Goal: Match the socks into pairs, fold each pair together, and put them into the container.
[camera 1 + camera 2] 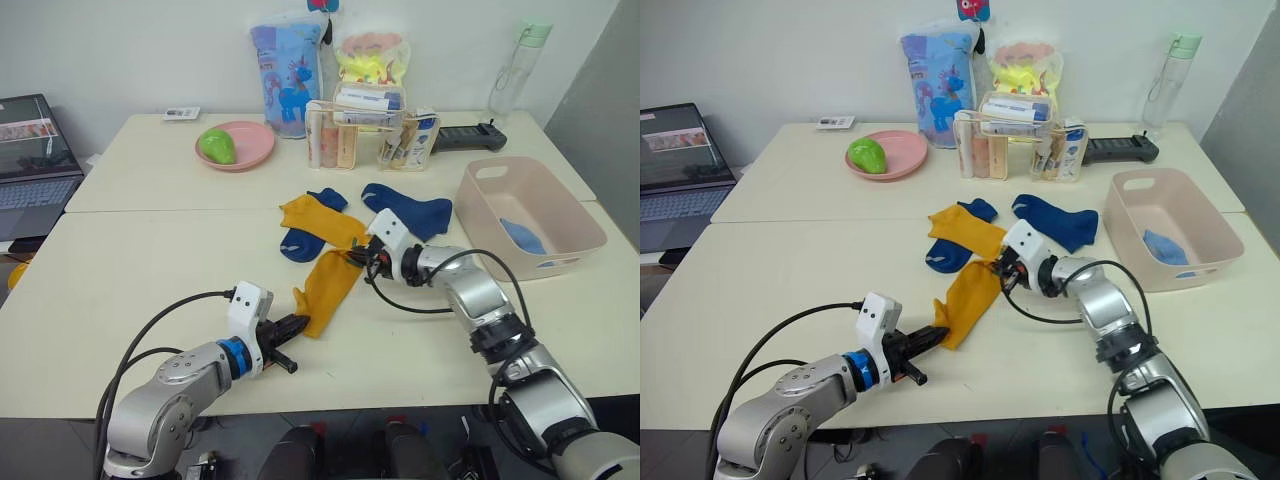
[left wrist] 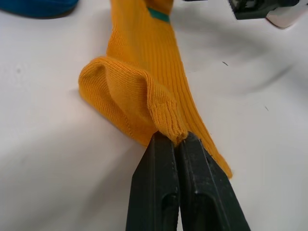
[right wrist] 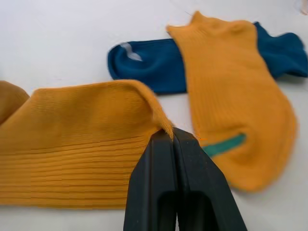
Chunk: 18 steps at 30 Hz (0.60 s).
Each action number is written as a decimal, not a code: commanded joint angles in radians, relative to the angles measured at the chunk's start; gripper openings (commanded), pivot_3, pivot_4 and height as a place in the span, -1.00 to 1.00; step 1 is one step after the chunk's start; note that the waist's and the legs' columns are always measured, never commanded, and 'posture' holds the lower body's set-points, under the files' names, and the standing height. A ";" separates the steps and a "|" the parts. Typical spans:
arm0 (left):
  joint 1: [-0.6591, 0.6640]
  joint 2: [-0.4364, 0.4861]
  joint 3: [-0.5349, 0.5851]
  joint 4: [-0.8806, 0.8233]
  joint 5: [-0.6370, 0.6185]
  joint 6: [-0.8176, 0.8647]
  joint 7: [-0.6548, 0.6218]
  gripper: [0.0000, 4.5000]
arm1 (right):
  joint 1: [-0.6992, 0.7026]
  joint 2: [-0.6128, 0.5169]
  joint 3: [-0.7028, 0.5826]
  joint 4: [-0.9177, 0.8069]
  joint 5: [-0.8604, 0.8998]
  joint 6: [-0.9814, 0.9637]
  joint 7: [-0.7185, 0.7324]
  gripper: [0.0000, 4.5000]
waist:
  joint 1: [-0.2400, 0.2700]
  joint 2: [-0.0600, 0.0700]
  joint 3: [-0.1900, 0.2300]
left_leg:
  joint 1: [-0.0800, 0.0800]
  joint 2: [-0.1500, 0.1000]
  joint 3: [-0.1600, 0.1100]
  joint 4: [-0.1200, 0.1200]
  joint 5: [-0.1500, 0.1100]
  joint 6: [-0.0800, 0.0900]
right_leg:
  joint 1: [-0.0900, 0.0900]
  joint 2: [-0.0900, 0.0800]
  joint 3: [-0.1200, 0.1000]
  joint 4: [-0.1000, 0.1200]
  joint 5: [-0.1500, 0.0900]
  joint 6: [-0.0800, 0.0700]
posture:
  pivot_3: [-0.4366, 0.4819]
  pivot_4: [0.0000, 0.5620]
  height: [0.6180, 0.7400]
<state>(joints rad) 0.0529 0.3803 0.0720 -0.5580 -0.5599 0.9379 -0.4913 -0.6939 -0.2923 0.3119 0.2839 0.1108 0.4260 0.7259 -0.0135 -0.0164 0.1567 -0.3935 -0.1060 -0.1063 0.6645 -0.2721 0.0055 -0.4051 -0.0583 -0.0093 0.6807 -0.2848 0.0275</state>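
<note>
Head views show the table (image 1: 150,260) with the tub (image 1: 530,215) at its right edge, a light blue sock (image 1: 522,237) lying inside it. Near the table's middle, a yellow sock (image 1: 328,285) stretches between both grippers: the left gripper (image 1: 297,325) pinches its near end, fingers pressed together on a fold of knit, and the right gripper (image 1: 358,260) clamps its far corner likewise. Just beyond lies a second yellow sock (image 1: 318,220), resting across a navy sock (image 1: 305,240); another navy sock (image 1: 410,210) lies beside the right arm. Farther back stand an organiser box (image 1: 365,135) and a plate (image 1: 237,145).
</note>
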 commanded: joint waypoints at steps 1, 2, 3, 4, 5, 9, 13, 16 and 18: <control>0.034 0.001 0.003 -0.093 -0.072 0.027 -0.001 -0.99 | -0.030 0.007 -0.006 0.006 -0.013 -0.052 0.030 -0.99 | 0.000 0.000 0.000 | 0.000 0.000 0.000 0.000 0.000 0.000 | 0.000 0.000 0.000 0.000 0.000 0.000 | -0.05 -0.47 1.00; 0.045 0.004 0.004 -0.102 -0.074 0.022 0.002 -0.90 | -0.031 0.009 -0.013 0.009 -0.014 -0.058 0.032 -0.91 | -0.001 0.000 0.000 | 0.000 0.000 0.000 0.000 0.000 0.000 | 0.000 0.000 0.000 0.000 0.000 0.000 | -0.05 -0.47 1.00; 0.052 0.005 0.010 -0.105 -0.080 0.021 0.007 -0.80 | -0.030 0.009 -0.018 0.010 -0.012 -0.060 0.037 -0.81 | -0.001 0.000 0.000 | 0.000 0.000 0.000 0.000 0.000 0.000 | 0.000 0.000 0.000 0.000 0.000 0.000 | -0.05 -0.47 1.00; 0.062 0.016 0.011 -0.114 -0.093 0.018 -0.007 -0.73 | -0.029 0.007 -0.023 0.008 -0.010 -0.063 0.041 -0.72 | -0.001 0.000 0.000 | 0.000 0.000 0.000 0.000 0.000 0.000 | 0.000 0.000 0.000 0.000 0.000 0.000 | -0.05 -0.47 1.00; 0.069 0.029 0.013 -0.125 -0.110 0.021 -0.022 -0.57 | -0.027 0.005 -0.028 0.005 -0.010 -0.067 0.041 -0.56 | -0.001 0.000 0.000 | 0.000 0.000 0.000 0.000 0.000 0.000 | 0.000 0.000 0.000 0.000 0.000 0.000 | -0.05 -0.47 1.00; 0.076 0.082 0.038 -0.139 -0.161 0.038 -0.046 -0.01 | -0.008 -0.012 -0.056 -0.034 0.000 -0.084 0.047 0.06 | 0.000 0.000 0.000 | 0.000 0.000 0.000 0.000 0.000 0.000 | 0.000 0.000 0.000 0.000 0.000 0.000 | -0.05 -0.47 1.00; 0.084 0.231 0.112 -0.137 -0.250 0.056 -0.174 0.39 | 0.045 -0.068 -0.074 -0.147 0.036 -0.098 0.121 0.50 | 0.000 0.000 0.000 | 0.000 0.001 0.000 -0.001 0.000 0.000 | 0.000 0.001 0.000 0.000 0.000 -0.001 | -0.05 -0.47 1.00; 0.027 0.368 0.190 -0.034 -0.259 0.025 -0.281 0.39 | 0.111 -0.139 -0.072 -0.298 0.111 -0.049 0.243 0.50 | 0.005 0.001 0.000 | 0.000 0.001 -0.001 -0.001 0.000 0.000 | 0.000 0.001 -0.001 0.000 -0.001 -0.001 | -0.05 -0.47 1.00; -0.051 0.407 0.190 0.061 -0.216 -0.032 -0.305 0.39 | 0.153 -0.194 -0.047 -0.367 0.126 -0.049 0.314 0.50 | 0.008 0.001 0.001 | 0.001 0.001 -0.001 -0.001 0.000 0.000 | 0.000 0.001 0.000 0.000 -0.001 -0.002 | -0.05 -0.47 1.00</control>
<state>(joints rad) 0.0439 0.7764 0.2508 -0.5465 -0.7985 0.9624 -0.7627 -0.5494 -0.4649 0.2591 -0.0026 0.2039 0.3798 0.9799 -0.0052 -0.0151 0.1573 -0.3927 -0.1046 -0.1071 0.6633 -0.2725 0.0053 -0.4048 -0.0572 -0.0097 0.6804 -0.2854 0.0260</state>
